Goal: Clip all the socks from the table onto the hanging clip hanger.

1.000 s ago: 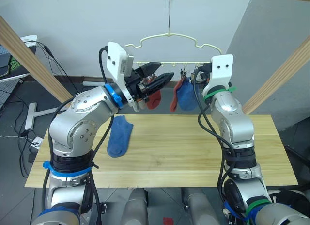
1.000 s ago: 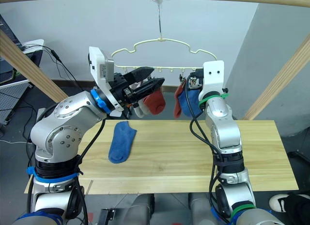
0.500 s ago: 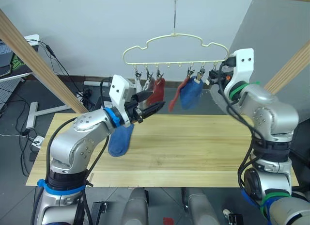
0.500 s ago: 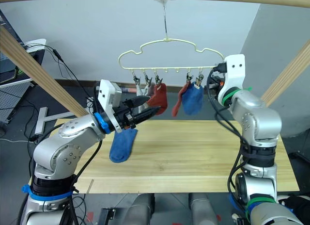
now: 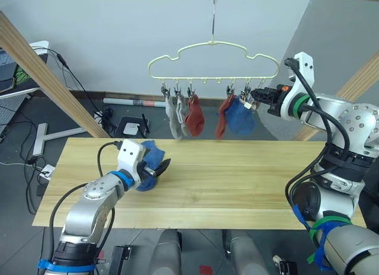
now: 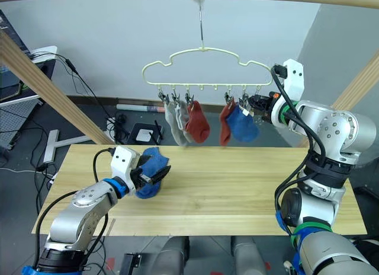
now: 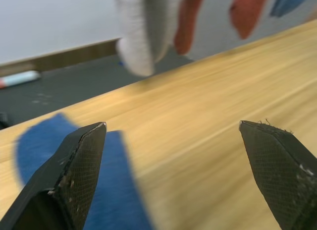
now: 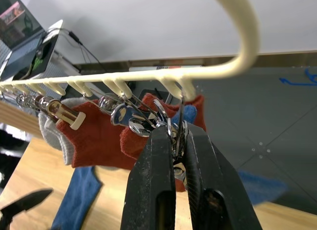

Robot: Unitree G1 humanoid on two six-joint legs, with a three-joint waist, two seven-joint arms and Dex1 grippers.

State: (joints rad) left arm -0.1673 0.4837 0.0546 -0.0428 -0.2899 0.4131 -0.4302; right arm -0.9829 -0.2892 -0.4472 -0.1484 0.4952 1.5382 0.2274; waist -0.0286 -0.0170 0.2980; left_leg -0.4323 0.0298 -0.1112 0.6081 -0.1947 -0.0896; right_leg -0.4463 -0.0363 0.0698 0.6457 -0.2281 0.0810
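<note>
Blue sock [image 5: 149,157] on table [image 5: 249,186]; five hung; left claw [image 5: 155,170] released; right claw [image 8: 178,132] pinching clip [image 8: 174,127].

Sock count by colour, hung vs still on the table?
grey socks: 2, both on the clip hanger and
red socks: 2, both hung, and
blue socks: 2, one hung, one on the table at
Total: 6 (5 hung, 1 on the table)
</note>
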